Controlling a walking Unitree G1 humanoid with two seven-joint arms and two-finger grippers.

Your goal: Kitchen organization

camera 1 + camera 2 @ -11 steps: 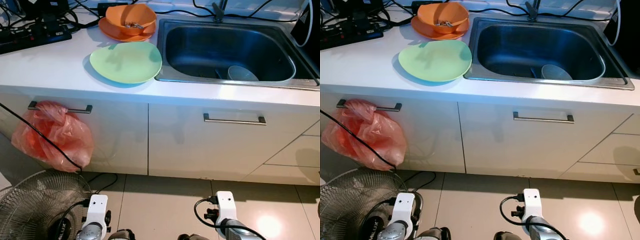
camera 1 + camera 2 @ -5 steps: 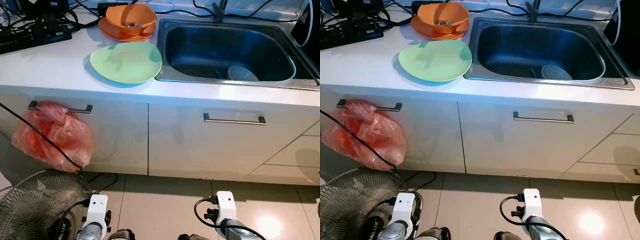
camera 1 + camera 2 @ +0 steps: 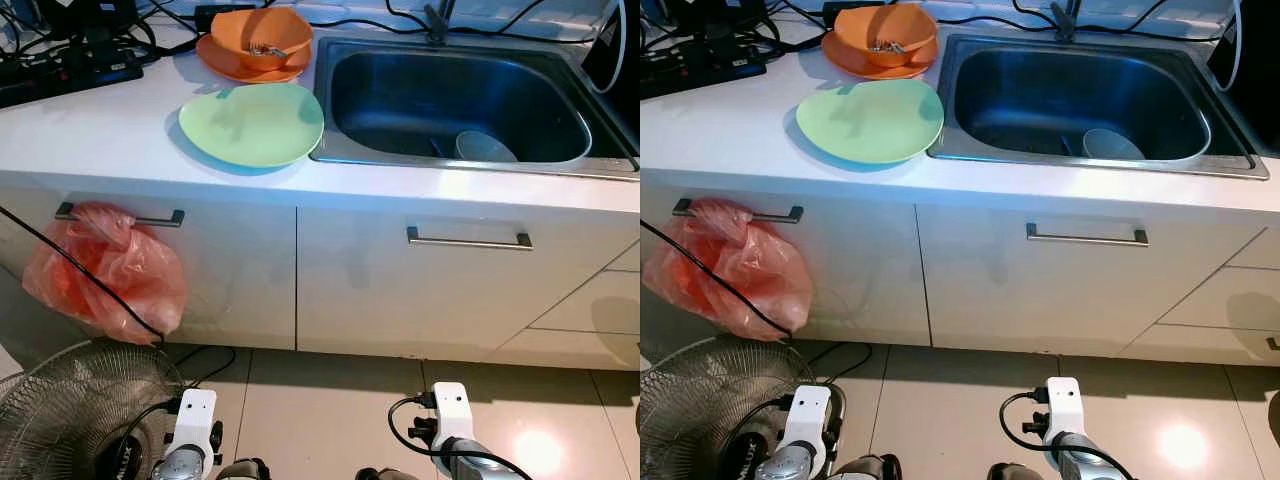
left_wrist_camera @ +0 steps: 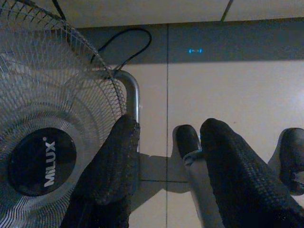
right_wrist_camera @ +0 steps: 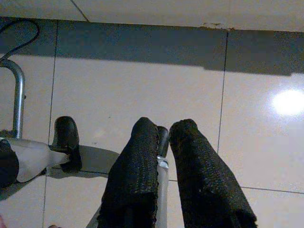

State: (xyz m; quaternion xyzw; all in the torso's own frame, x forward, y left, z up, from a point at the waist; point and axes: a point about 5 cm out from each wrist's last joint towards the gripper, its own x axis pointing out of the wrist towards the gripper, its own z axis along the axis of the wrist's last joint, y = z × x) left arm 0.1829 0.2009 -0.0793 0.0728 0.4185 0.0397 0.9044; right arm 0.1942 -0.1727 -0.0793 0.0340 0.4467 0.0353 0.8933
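The white desk (image 3: 100, 140) runs across the upper field of the head views. A round pale green plate (image 3: 252, 124) lies flat on it, its 3 o'clock edge touching or slightly overlapping the rim of the stainless steel sink (image 3: 600, 162). At 12 o'clock from the green plate, just apart from it, an orange bowl (image 3: 262, 38) sits on an orange plate (image 3: 225, 62); small metal items lie in the bowl, too small to identify. A pale blue-grey bowl (image 3: 484, 148) rests inside the sink basin toward its near right corner. Black power strips and cables (image 3: 70, 68) occupy the desk's far left corner.

Below the desk are white cabinet fronts with metal bar handles. An orange-red plastic bag (image 3: 105, 272) hangs from the left handle (image 3: 150, 217). A wire-guard floor fan (image 3: 70, 410), marked MILUX, stands on the tiled floor at 7 o'clock.

Both arms hang low above the floor. Left tool (image 4: 164, 156): fingers set moderately apart, empty, beside the fan. Right tool (image 5: 164, 137): fingers nearly together, a narrow gap, empty.
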